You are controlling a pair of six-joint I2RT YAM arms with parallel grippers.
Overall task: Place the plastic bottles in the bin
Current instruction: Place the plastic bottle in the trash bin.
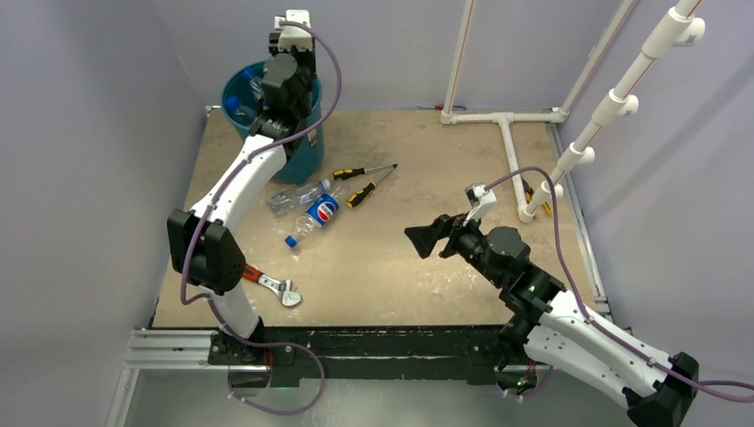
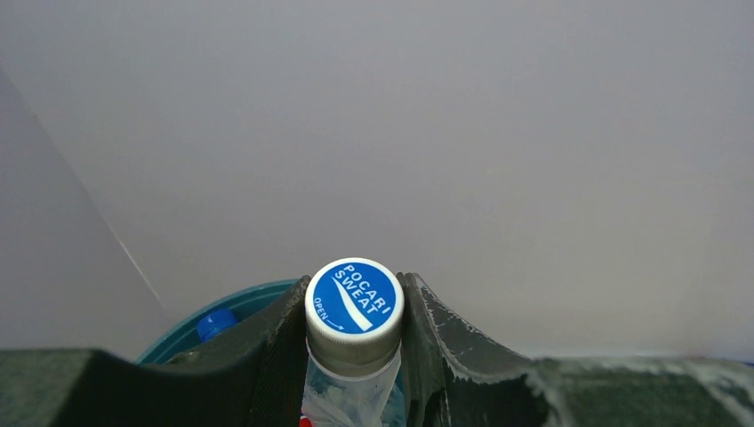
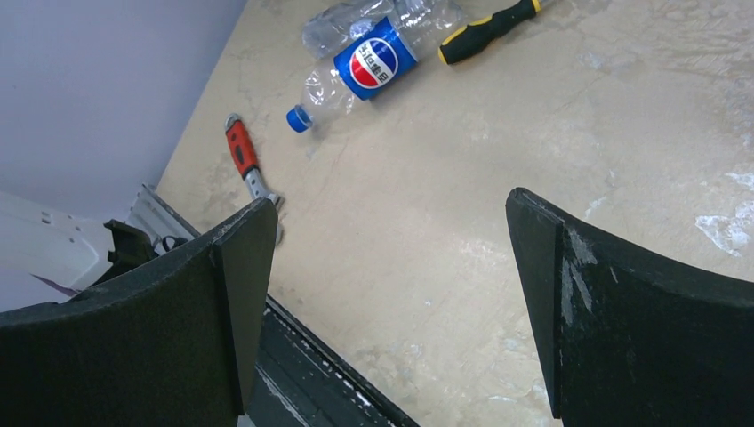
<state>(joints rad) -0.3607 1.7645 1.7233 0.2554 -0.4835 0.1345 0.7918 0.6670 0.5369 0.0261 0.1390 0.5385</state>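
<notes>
My left gripper (image 2: 354,298) is shut on the neck of a clear plastic bottle (image 2: 354,307) with a blue-and-white Pocari Sweat cap. It holds the bottle above the teal bin (image 1: 238,100) at the table's far left. The bin's rim (image 2: 253,295) and a blue-capped bottle (image 2: 216,322) inside show in the left wrist view. A Pepsi-labelled bottle (image 1: 316,215) and a clear bottle (image 1: 298,197) lie side by side on the table in front of the bin, also seen from the right wrist as the Pepsi bottle (image 3: 373,60) and the clear one (image 3: 342,25). My right gripper (image 1: 425,238) hovers open and empty over mid-table.
Two yellow-and-black screwdrivers (image 1: 364,171) (image 1: 369,190) lie right of the bottles. A red-handled wrench (image 1: 271,285) rests by the left arm's base. A white pipe frame (image 1: 511,142) stands at the back right, with pipes rising along the right wall.
</notes>
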